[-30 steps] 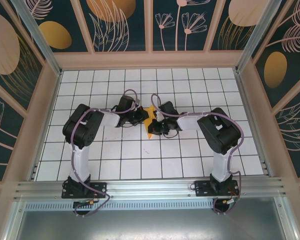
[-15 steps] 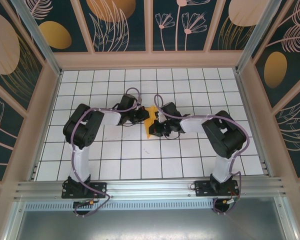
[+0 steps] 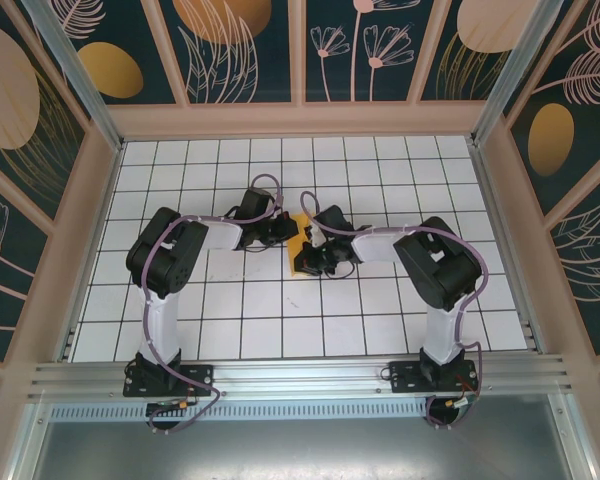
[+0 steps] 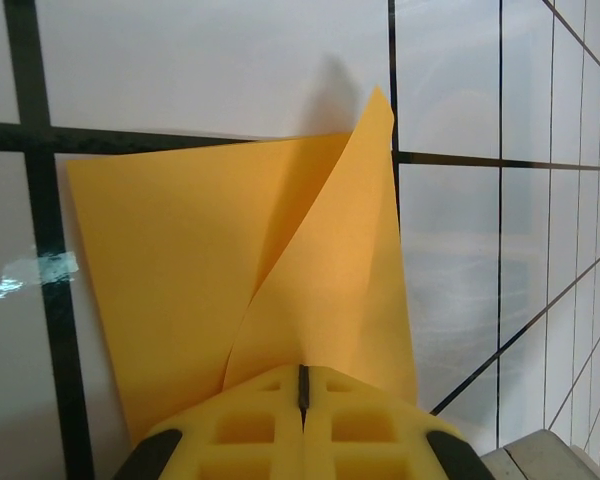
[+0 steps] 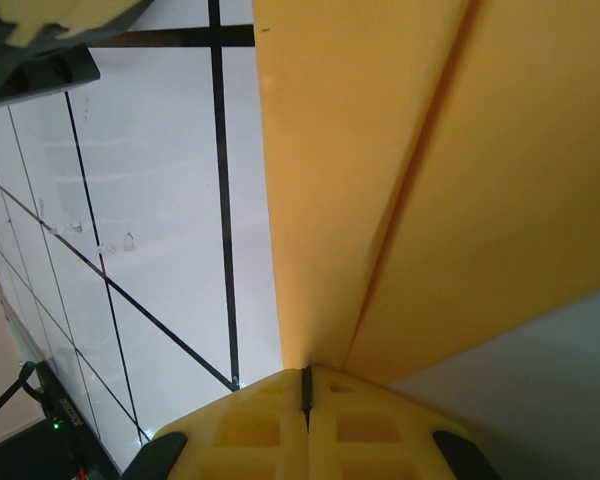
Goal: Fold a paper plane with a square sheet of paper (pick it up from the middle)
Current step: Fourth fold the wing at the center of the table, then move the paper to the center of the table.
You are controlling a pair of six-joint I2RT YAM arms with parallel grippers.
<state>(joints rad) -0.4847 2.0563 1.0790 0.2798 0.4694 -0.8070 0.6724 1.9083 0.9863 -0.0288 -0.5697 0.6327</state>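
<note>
- Pinching the paper (image 4: pixel 230 260) at its near edge, the left gripper (image 4: pixel 302 385) has both jaws pressed together, with no gap between the yellow fingers (image 4: pixel 250 425).
- One flap of the paper rises from this pinch to a sharp point; the rest lies flat on the white grid table (image 4: pixel 180 60).
- The right gripper (image 5: pixel 305 385) is closed tight too, and a crease of the paper runs straight into the seam of its fingers.
- Seen from above, the paper is near the table's middle, between the two grippers.
</note>
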